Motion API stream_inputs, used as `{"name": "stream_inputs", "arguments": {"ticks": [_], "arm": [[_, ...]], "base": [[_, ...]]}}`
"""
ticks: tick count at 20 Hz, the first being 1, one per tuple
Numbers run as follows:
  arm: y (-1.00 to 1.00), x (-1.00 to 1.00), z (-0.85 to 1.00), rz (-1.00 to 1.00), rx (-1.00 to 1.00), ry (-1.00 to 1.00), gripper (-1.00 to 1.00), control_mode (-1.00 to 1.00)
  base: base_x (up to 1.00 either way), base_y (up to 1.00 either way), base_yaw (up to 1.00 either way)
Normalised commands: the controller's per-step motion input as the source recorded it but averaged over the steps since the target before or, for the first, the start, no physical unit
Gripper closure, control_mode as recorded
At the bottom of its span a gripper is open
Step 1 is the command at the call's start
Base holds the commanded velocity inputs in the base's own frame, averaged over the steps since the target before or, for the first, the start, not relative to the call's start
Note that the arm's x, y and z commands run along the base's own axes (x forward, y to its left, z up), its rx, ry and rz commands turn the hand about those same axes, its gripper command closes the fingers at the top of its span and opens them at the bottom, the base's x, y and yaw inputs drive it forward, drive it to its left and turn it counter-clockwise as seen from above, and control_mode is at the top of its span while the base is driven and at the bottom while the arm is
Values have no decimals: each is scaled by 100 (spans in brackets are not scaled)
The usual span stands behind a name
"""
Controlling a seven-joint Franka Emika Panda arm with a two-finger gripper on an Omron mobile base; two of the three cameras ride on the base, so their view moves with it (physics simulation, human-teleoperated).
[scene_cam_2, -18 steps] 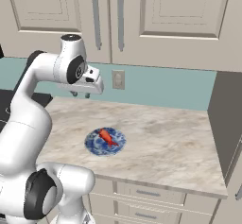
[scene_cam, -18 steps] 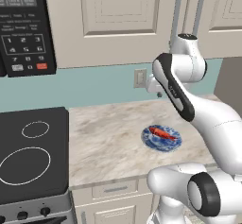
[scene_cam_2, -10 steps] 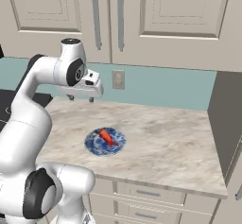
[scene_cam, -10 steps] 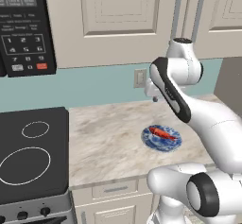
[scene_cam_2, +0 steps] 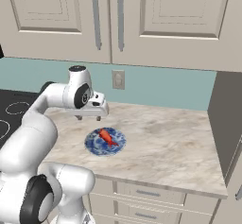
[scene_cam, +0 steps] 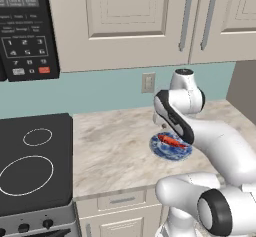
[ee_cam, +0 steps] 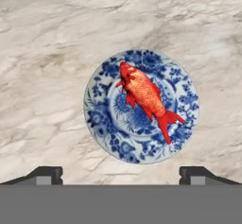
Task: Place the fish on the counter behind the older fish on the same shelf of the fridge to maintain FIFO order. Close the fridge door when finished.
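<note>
the fish (ee_cam: 144,95) lies on its side on a blue patterned plate (ee_cam: 101,119), which sits flat on the counter (ee_cam: 47,53). in the base views the plate (scene_cam_2: 105,142) is near the front half of the counter (scene_cam_2: 175,142), below the wall outlet (scene_cam_2: 118,79) and the cream upper cabinets (scene_cam_2: 165,20).

the gripper (scene_cam_2: 88,118) hangs above the counter, over the front part of the plate and clear of it. its jaws stand wide apart and hold nothing. in the hand view the two finger tips (ee_cam: 46,175) sit far apart at the bottom edge, with the plate and fish centred between and above them.

handling judgement:
- the fish looks small and light; lifting effort should be low.
- the body is slender and rounded, with a likely smooth skin, so it may slip or roll under a loose pinch.
- the tail and fins are thin; they offer poor purchase.
- the best hold is across the thick middle of the body, with the jaws set crosswise to its length.
- the fish lies diagonally on the plate in the hand view, so the hand likely needs to turn to match.
- the plate is shallow and may slide or tip if a finger presses on its rim.
</note>
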Motion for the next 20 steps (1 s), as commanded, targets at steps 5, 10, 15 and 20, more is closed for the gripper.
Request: {"name": "stream_inputs", "arguments": {"ticks": [5,10,15,20], "arm": [[-68,6,-53,7,1,1,-100,-100],[-34,31,-37,9,0,4,-100,-100],[-1,54,-50,8,0,0,-100,-100],[0,42,-47,5,0,2,-100,-100]], "base": [[0,0,0],[0,0,0],[0,0,0],[0,0,0]]}}
